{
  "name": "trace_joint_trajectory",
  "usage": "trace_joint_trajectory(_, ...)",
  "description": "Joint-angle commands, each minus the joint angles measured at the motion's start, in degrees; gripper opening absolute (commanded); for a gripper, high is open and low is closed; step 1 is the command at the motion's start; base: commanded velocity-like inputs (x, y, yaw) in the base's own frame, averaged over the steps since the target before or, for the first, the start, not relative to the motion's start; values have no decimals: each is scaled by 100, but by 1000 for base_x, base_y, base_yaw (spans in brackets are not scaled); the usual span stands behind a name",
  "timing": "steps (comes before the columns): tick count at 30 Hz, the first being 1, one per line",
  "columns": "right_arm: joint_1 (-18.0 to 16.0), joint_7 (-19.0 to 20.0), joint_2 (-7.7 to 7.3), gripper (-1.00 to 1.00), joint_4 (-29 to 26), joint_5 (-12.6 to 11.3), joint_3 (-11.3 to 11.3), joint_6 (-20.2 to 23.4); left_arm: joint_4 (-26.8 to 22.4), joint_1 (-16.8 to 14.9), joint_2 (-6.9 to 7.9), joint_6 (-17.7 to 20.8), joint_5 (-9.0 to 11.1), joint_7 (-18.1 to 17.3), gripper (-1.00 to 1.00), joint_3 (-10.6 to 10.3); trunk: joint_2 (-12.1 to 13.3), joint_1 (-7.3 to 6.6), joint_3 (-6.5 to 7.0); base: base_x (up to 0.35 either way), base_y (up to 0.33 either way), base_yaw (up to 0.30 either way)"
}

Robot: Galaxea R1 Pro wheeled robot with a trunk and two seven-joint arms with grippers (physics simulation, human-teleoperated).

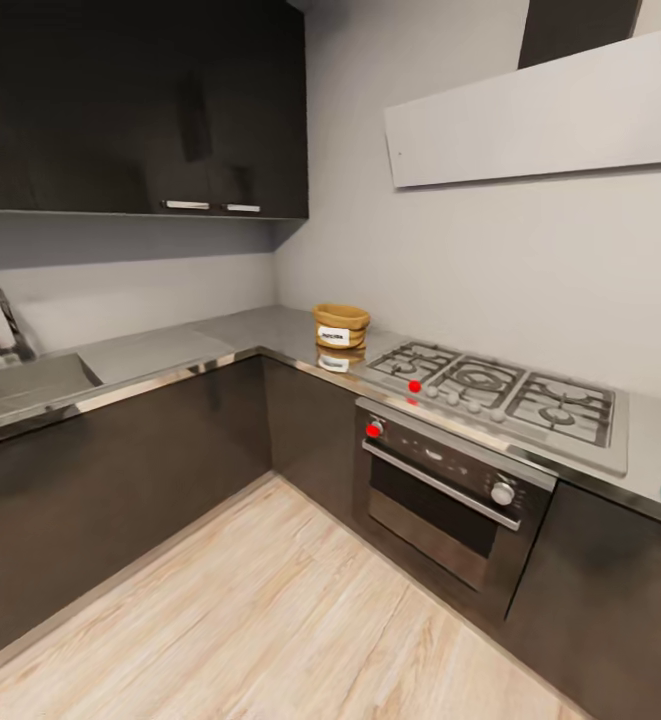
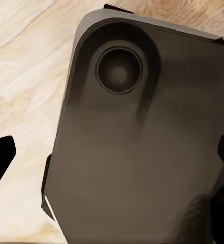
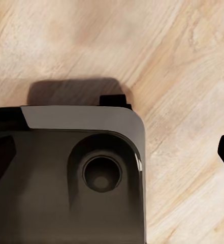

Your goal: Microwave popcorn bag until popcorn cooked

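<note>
The popcorn bag (image 1: 341,325) sits on the shiny countertop (image 1: 260,335), in the corner just beside the stove (image 1: 500,395). An oven (image 1: 440,490) sits under the stove, and a sink (image 1: 25,385) is far off along the other side. Both wrist cameras look down at the robot's grey base (image 2: 142,152) and the wooden floor (image 3: 183,61). The left gripper (image 2: 112,157) and right gripper (image 3: 112,157) have their dark tips spread wide, holding nothing. The robot seems to be on its way. Next it likely needs to roll closer and reach for the bag.

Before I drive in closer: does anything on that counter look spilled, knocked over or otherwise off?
Nothing stands out. The popcorn bag sits upright on the countertop near the corner, beside the stove, with no spill around it. The oven door is shut. The sink area looks tidy.
</note>
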Motion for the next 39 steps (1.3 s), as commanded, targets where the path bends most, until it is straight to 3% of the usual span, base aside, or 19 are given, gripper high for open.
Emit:
trace_joint_trajectory(1, -8, 31, -1, 100, 19, -18, -15, -34, -6, 2, -2, 5, 22, -5, 100, 4, -3, 0, -5, 0, 0, 260)
trace_joint_trajectory(8, -8, 39, -40, 100, 19, 24, 5, -27, -6, 1, -5, 55, 7, -16, 100, -13, -3, 0, -5, 83, 12, 46)
trace_joint_trajectory(25, -8, 66, -29, 100, 19, 43, 29, 6, -6, 2, 86, 76, 31, -223, 100, -14, -3, 0, -5, 316, 135, 0)
trace_joint_trajectory(39, -8, 57, -62, 100, 13, 35, 29, -1, -12, 2, 97, 85, 0, -158, 100, -22, -3, 0, -5, 320, 132, 0)
